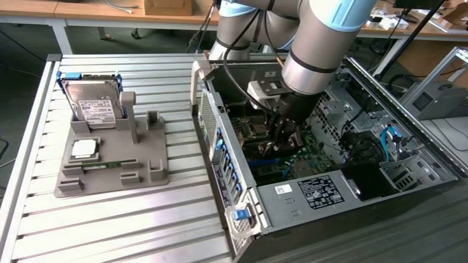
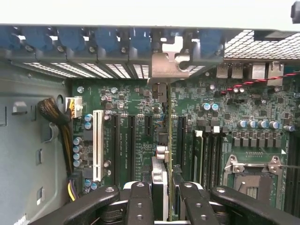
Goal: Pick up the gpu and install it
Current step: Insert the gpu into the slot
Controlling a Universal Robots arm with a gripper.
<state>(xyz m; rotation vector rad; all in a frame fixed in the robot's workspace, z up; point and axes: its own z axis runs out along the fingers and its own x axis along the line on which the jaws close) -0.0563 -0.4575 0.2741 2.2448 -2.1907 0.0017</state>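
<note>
Gpu at the board, looks not yet seated.
Black two-finger gripper (image 2: 164, 206) clamps the thin dark silver-bracketed gpu (image 2: 168, 136) edge-on, just above the green motherboard (image 2: 126, 101). I'd keep the card square to it and press evenly.

- slatted aluminium desk (image 1: 109, 219), pale grey, ridges running from the exterior view's left to its right
- raised metal rail (image 1: 29, 142) along the desk edge at the exterior view's left
- wooden-top benches (image 1: 29, 8) across the back, white legs
- cardboard box (image 1: 168, 6) on back bench, loose cable (image 1: 120, 5) just beside it
- small white clutter (image 1: 391, 19) on back bench, exterior view's right
- dark floor (image 1: 15, 82) between benches and desk
- aluminium profile frame (image 1: 446, 66) and grey box unit (image 1: 439, 98) at the exterior view's right
- even indoor light, soft shadows
</note>
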